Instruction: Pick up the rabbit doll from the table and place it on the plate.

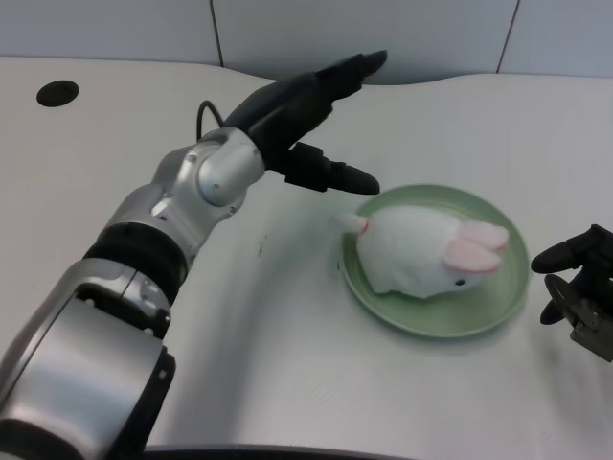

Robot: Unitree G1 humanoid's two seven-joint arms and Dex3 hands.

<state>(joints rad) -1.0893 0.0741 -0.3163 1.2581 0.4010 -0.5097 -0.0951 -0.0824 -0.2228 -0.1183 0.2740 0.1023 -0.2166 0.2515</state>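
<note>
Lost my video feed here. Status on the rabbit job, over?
Left hand open, holding nothing, raised beside the plate. Rabbit doll lying on the green plate. Nothing in the way.

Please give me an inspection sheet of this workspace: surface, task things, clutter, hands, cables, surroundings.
Surface: white table, with a dark round hole at the far left and a small dark mark near the middle.
Task things: white rabbit doll lies on the green plate, pink ears to the right.
Clutter: nothing seen.
Hands: left hand open, holds nothing, raised to the left of the plate.
Cables: a black cable loops at the left wrist.
Surroundings: pale wall panels behind the table.
</note>
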